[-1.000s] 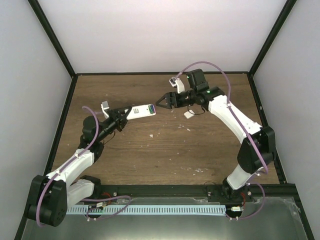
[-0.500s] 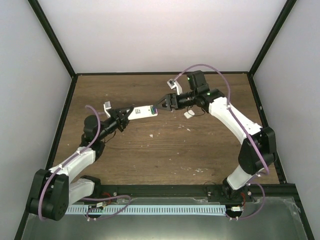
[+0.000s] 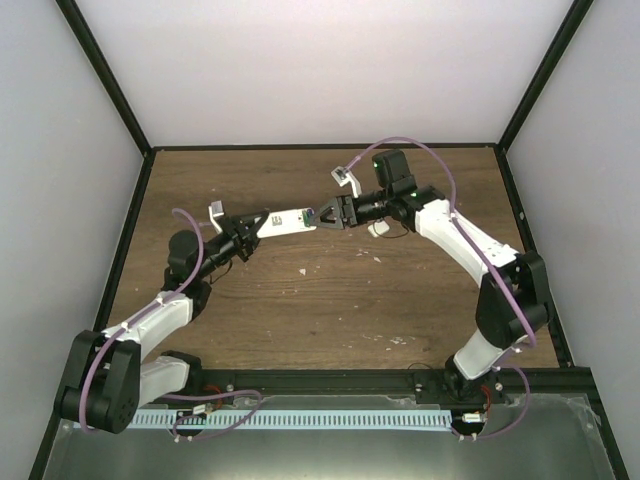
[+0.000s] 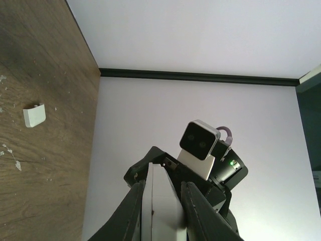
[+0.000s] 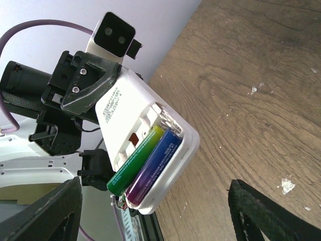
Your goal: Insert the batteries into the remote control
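My left gripper [image 3: 262, 223] is shut on the white remote control [image 3: 290, 219] and holds it above the table, back side up. It also grips the remote [image 4: 163, 201] in the left wrist view. In the right wrist view the remote [image 5: 125, 108] has its battery bay open. The green battery [image 5: 136, 159] and the purple battery [image 5: 154, 168] lie side by side in the bay. My right gripper [image 3: 322, 215] is open and empty, its jaws either side of the remote's bay end, not touching.
A small white squarish plastic piece [image 3: 377, 229] lies on the wooden table under my right arm; it also shows in the left wrist view [image 4: 34, 115]. Black frame posts and white walls enclose the table.
My right gripper has moved left and closed in on the remote's end. My left gripper has shifted the remote slightly toward it.
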`<action>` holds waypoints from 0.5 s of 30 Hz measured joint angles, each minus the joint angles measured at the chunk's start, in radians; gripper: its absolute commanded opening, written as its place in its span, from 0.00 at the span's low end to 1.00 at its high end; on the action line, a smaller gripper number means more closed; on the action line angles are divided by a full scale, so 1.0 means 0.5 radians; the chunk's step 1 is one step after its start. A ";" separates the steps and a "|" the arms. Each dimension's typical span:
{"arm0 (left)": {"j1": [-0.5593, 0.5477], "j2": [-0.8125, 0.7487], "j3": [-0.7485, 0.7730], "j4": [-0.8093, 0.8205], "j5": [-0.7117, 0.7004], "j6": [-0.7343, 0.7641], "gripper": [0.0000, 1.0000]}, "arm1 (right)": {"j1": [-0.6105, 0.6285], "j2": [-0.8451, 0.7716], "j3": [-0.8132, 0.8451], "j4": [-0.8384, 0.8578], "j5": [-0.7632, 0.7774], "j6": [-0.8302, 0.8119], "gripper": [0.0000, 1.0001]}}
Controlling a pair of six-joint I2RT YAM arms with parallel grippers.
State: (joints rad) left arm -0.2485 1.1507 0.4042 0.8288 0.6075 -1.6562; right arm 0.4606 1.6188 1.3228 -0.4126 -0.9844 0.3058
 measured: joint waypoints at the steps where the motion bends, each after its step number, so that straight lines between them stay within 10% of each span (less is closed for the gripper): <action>1: 0.000 0.000 0.000 0.000 0.000 0.000 0.00 | 0.000 0.003 0.000 0.006 -0.007 -0.002 0.70; 15: -0.002 0.019 0.000 0.001 -0.001 -0.002 0.00 | 0.018 0.063 0.008 0.023 -0.064 -0.011 0.62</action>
State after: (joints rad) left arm -0.2497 1.1603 0.4042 0.8291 0.6071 -1.6569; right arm 0.4694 1.6501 1.3266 -0.4011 -1.0164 0.3004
